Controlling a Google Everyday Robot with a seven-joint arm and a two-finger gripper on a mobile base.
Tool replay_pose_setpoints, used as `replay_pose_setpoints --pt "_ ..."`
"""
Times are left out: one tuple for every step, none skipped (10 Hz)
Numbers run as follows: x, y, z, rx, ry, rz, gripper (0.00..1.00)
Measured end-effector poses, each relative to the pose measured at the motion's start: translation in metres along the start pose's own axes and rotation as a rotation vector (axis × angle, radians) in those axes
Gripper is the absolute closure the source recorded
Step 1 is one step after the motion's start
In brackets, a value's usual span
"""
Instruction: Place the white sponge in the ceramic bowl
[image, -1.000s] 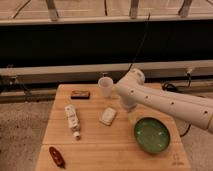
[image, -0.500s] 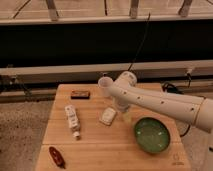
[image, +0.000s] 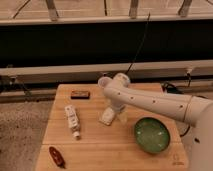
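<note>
The white sponge (image: 106, 118) lies flat near the middle of the wooden table (image: 100, 145). The green ceramic bowl (image: 151, 134) stands empty at the table's front right. My white arm reaches in from the right and bends down over the table's middle. My gripper (image: 117, 112) hangs low, right beside the sponge's right edge and partly over it. The arm hides the sponge's far right corner.
A white cup (image: 103, 81) stands at the back, partly behind the arm. A white labelled bottle (image: 73, 120) lies to the left. A dark brown bar (image: 80, 94) lies at the back left, a red object (image: 56, 156) at the front left corner.
My arm has swung left and lowered, bringing the gripper from right of the sponge down next to it. The sponge and the bowl have not moved.
</note>
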Motion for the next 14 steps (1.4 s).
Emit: replay_pose_setpoints --pt "-0.005 -0.001 0.008 -0.014 -0.004 -0.028 0.20" --pt "-0.010 -0.004 0.014 -0.022 -0.009 -0.055 0.20" --pt "-0.011 -0.005 0.015 -0.021 -0.011 -0.061 0.20" --pt "-0.010 -0.007 0.017 -0.022 -0.012 -0.074 0.20" --pt "-0.014 -0.009 0.018 -0.025 -0.015 -0.093 0.20" --pt "-0.019 -0.011 0.021 -0.029 -0.017 -0.111 0.20" --pt "-0.021 -0.011 0.025 -0.033 -0.016 -0.123 0.20" --pt "-0.023 -0.011 0.027 -0.036 -0.017 -0.131 0.20" --pt "-0.025 -0.012 0.029 -0.038 -0.017 -0.144 0.20" --pt "-0.026 -0.014 0.031 -0.039 -0.018 -0.159 0.20" --pt "-0.026 -0.015 0.033 -0.042 -0.019 -0.167 0.20" --pt "-0.027 -0.015 0.035 -0.046 -0.020 -0.174 0.20" --pt "-0.027 -0.015 0.038 -0.049 -0.021 -0.182 0.20" --pt "-0.028 -0.015 0.040 -0.052 -0.022 -0.190 0.20"
